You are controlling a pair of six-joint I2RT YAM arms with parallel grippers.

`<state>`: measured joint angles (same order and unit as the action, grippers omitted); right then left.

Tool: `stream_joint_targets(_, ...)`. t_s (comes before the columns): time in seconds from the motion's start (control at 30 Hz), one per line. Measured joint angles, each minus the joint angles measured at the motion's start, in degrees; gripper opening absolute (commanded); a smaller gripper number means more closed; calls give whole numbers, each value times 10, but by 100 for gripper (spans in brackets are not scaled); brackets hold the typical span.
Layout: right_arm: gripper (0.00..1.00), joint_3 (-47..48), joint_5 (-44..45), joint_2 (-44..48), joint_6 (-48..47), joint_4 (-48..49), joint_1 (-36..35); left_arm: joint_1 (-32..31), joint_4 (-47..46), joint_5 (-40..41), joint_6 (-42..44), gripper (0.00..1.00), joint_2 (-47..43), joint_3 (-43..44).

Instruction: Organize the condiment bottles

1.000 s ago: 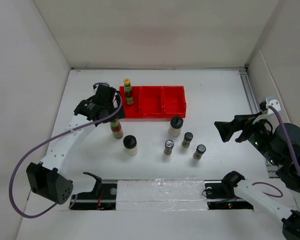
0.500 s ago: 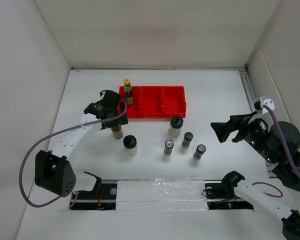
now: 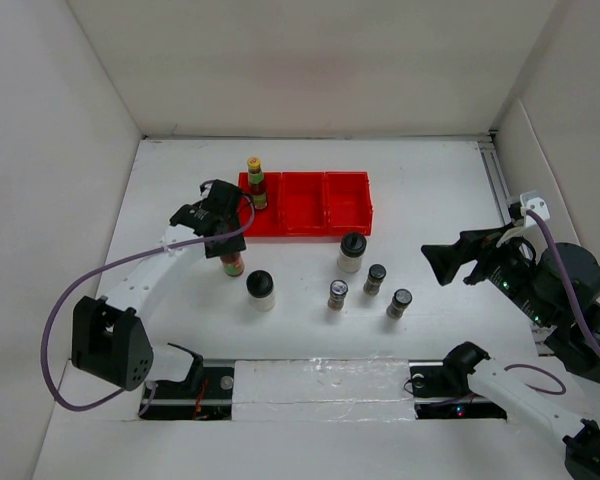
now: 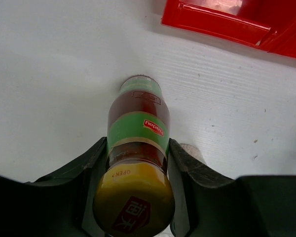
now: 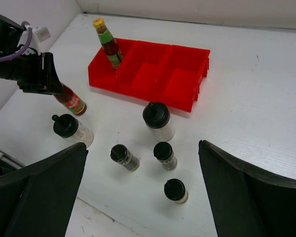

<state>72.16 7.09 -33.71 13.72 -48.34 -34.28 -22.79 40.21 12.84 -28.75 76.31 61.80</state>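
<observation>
Currently the left gripper (image 4: 138, 165) is clamped on one tall yellow-capped bottle (image 4: 139, 123), with both fingers (image 4: 91, 165) pressed against its neck just below the cap. This bottle is upright and sits just near of the left end of the red tray (image 3: 302, 232). I cannot tell whether its base touches the table (image 3: 430, 180).

The second yellow-capped bottle (image 3: 256, 184) stands in the tray's left compartment. One white jar (image 3: 261, 290) stands on the table just near and right of the held bottle. The second white jar (image 3: 352, 251) stands just near of the tray's right compartment. Three dark-capped shakers (image 3: 338, 294) (image 3: 375, 279) (image 3: 399, 303) form a loose group near of that jar.

The right gripper (image 3: 438, 260) hovers at the right side, well apart from every bottle — its fingers are spread wide and grip nothing.
</observation>
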Motion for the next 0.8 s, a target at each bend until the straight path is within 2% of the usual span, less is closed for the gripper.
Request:
stream_joint_targets(0.27,100,0,0,0,0,0,0,0,56,0,12,0,17,68)
stream_joint_targets(0.53,100,0,16,-1,0,0,0,0,95,-5,34,0,60,249)
stream_joint_targets(0.8,100,0,26,-5,0,0,0,0,104,-25,52,0,178,395)
